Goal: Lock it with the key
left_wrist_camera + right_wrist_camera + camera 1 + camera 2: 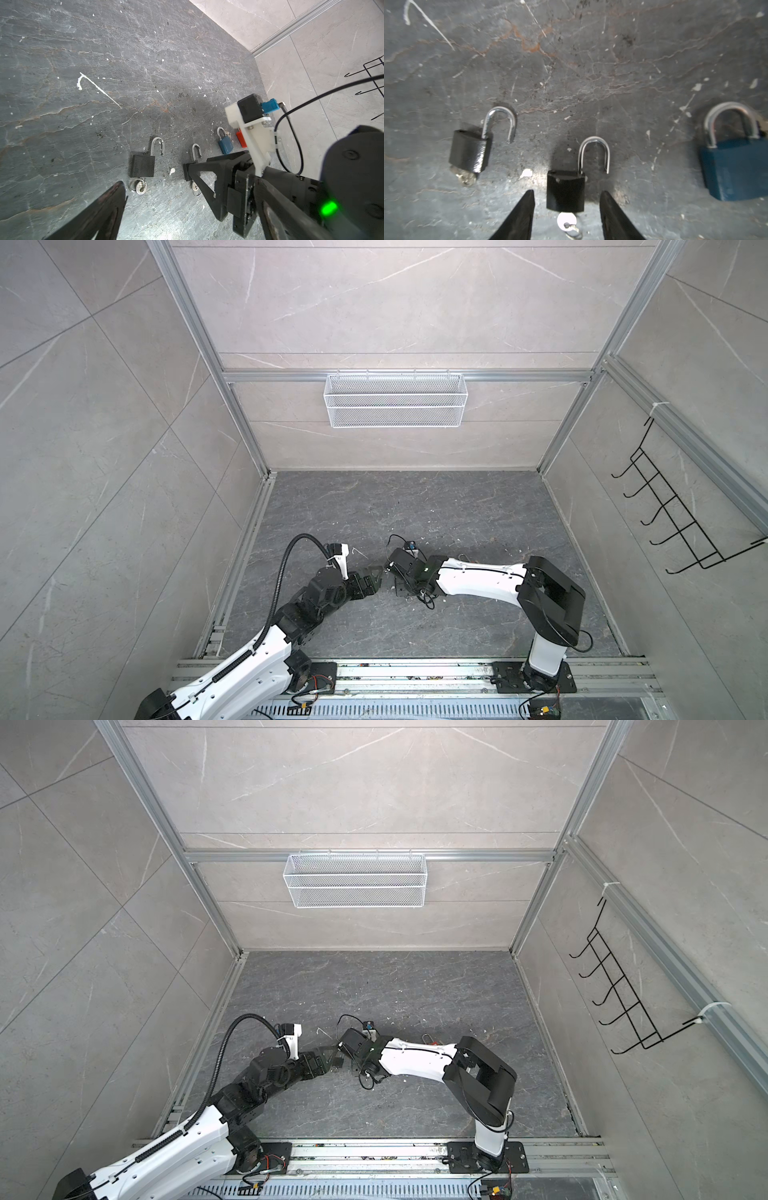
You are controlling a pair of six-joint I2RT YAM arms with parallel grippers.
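Observation:
Two black padlocks lie on the dark stone floor, both with their shackles swung open. My right gripper (567, 191) is open and straddles the body of the middle padlock (565, 190), with a gap on each side. A silver key (566, 221) on a ring sits in the bottom of this padlock. The other black padlock (470, 153) lies beside it, apart, with a key and ring (138, 186) under it. My left gripper (189, 187) is wide open and holds nothing. It faces the right gripper from close by, low over the floor (378, 580).
A blue padlock (735, 170) with its shackle closed lies on the other side of the middle padlock, and a red one (241, 138) lies past it. A white wire basket (395, 400) hangs on the back wall. A black hook rack (681, 510) hangs on the right wall.

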